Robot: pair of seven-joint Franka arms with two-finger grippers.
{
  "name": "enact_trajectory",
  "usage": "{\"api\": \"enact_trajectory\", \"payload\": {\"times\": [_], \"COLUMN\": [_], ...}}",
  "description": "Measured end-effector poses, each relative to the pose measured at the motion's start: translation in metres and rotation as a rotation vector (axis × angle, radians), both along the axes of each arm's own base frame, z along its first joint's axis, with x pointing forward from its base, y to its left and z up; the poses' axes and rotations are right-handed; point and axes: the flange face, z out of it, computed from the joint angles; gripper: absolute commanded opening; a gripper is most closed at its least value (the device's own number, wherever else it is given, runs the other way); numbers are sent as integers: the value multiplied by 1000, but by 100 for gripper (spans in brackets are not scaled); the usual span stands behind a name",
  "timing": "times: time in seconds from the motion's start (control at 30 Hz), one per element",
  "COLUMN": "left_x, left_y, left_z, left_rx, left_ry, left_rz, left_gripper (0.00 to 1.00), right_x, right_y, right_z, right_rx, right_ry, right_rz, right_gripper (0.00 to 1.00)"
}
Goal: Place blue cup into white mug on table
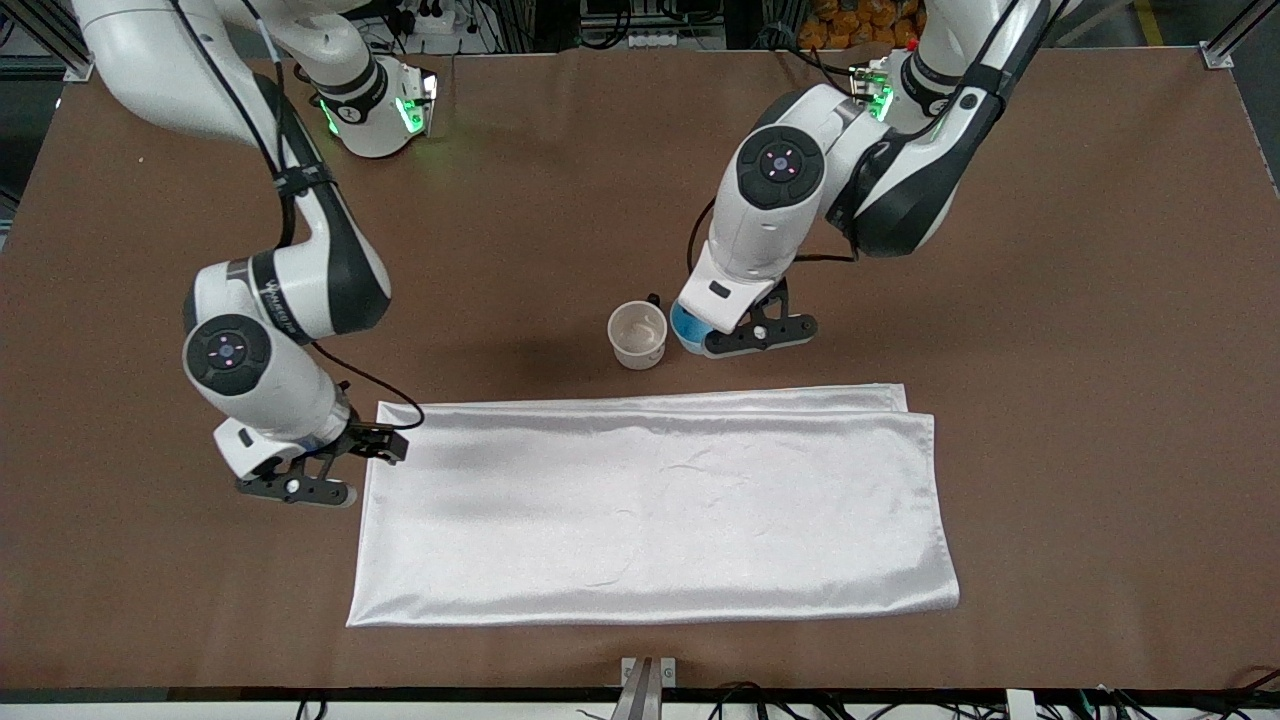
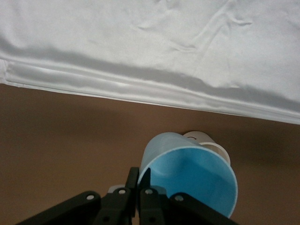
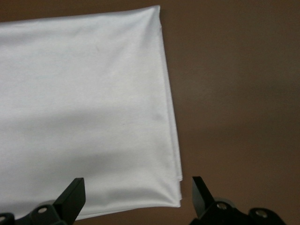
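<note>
Just right of the middle of the front view, the left gripper (image 1: 722,335) is clamping the rim of the blue cup (image 1: 688,327), its fingers pinched tight on the wall, as the left wrist view shows. The cup (image 2: 190,176) is hanging tilted, and it is held up just beside the white mug (image 1: 637,335), not yet over it; its base is well clear of the table. The mug is standing upright with its mouth clear, its rim (image 2: 208,140) peeking past the cup.

To do this step well, I'd say the arm needs to keep the cup above the mug's rim, level it, centre it over the opening, then lower before letting go; the cup looks only a little narrower, so a skewed approach could tip the mug.

In the lower left, the right gripper (image 1: 335,465) is moving with its fingers wide apart over the corner of the white folded cloth (image 1: 655,510).

The brown table (image 1: 1080,300) is matte, with cables and racking along the top edge.
</note>
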Motion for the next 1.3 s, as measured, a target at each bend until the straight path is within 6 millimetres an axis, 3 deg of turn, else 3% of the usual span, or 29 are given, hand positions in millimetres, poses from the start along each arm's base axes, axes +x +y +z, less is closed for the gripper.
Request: {"api": "enact_trajectory", "payload": {"times": [0.07, 0.17, 0.4, 0.53, 0.63, 0.77, 1.0, 1.3], "left_x": [-6, -15, -37, -48, -53, -55, -53, -51], "left_y": [-10, -24, -61, -79, -86, -91, -90, -88], "left_z": [-4, -11, -32, -48, -59, -73, -85, -99], "left_rx": [-1, -5, -26, -36, -37, -34, -25, -8], "left_ry": [2, 2, -1, 3, 9, 20, 32, 43], "left_rz": [7, 13, 43, 44, 36, 31, 34, 34], "left_gripper": [0, 0, 0, 0, 0, 0, 0, 0], "right_x": [3, 3, -12, -30, -45, -66, -99, -114], "right_y": [-18, -28, -18, -13, -13, -15, -20, -26], "right_z": [-1, -4, -31, -51, -54, -37, 16, 49], "right_rx": [11, 31, 44, 55, 53, 46, 31, 34], "right_ry": [11, 31, 58, 38, 40, 39, 61, 70], "right_rz": [8, 17, 42, 60, 67, 70, 88, 99], "right_gripper": [100, 100, 100, 100, 100, 100, 100, 100]}}
